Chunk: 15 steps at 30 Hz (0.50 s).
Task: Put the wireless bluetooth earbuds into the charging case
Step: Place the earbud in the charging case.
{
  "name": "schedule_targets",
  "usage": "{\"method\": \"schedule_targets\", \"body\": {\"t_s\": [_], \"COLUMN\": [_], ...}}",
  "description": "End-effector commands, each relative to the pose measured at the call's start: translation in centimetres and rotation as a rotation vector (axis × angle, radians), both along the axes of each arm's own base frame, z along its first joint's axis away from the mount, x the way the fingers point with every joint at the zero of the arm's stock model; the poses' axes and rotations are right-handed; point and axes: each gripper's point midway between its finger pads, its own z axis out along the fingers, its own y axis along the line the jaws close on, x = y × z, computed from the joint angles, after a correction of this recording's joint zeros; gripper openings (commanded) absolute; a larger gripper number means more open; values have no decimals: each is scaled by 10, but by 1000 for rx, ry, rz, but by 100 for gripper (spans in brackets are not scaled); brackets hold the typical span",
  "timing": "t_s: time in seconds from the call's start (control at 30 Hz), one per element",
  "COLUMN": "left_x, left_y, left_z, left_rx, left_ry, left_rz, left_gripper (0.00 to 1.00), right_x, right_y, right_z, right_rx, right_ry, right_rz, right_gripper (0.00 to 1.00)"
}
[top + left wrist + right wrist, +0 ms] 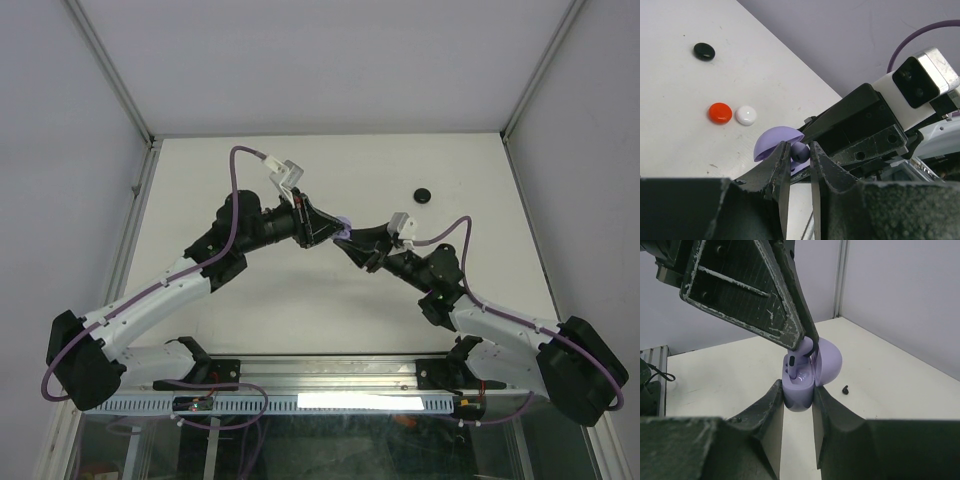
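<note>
Looking down from the top camera, I see both arms reaching inward and meeting above the middle of the white counter (250, 170), tips nearly nose to nose. My right pincer (798, 390) is clamped on the lower half of the lilac charging case (829, 362), one finger pressed against each side, holding it up off the counter with its domed lid swung open and standing upright behind the base. My left pincer (800, 145) comes in from above with its fingers drawn close together, pinching the lilac earbud (797, 357) between the tips. That bud hangs directly over the open base, its lower end down at the glossy well and a small dark slot showing on its side; I cannot tell whether it is touching the bottom of the well or just above it. From the left wrist camera the bud shows as a rounded lilac knob between the two fingertips, with the open lid just to its left. A tiny black earbud (845, 388) lies on the counter near the case, to its right in the right wrist view. Farther off on the counter sit a black case (704, 51) alone, and a red case (720, 113) just beside a white case (746, 115).
</note>
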Motion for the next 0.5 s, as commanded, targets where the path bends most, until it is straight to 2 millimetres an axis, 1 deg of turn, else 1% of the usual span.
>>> {"method": "schedule_targets", "body": {"t_s": [0.0,0.17,0.47], "left_x": [0,1,1], "left_y": [3,2,-3], "left_z": [10,12,9], "left_rx": [34,61,88], "left_ry": [-49,-67,-64], "left_rz": [11,-2,-33], "left_gripper": [22,29,35], "right_x": [-9,-12,-17], "right_y": [-2,3,9], "right_z": [42,40,37], "right_rx": [77,58,27], "right_ry": [-116,-122,-122], "right_rz": [21,50,95], "right_gripper": [0,0,0]}}
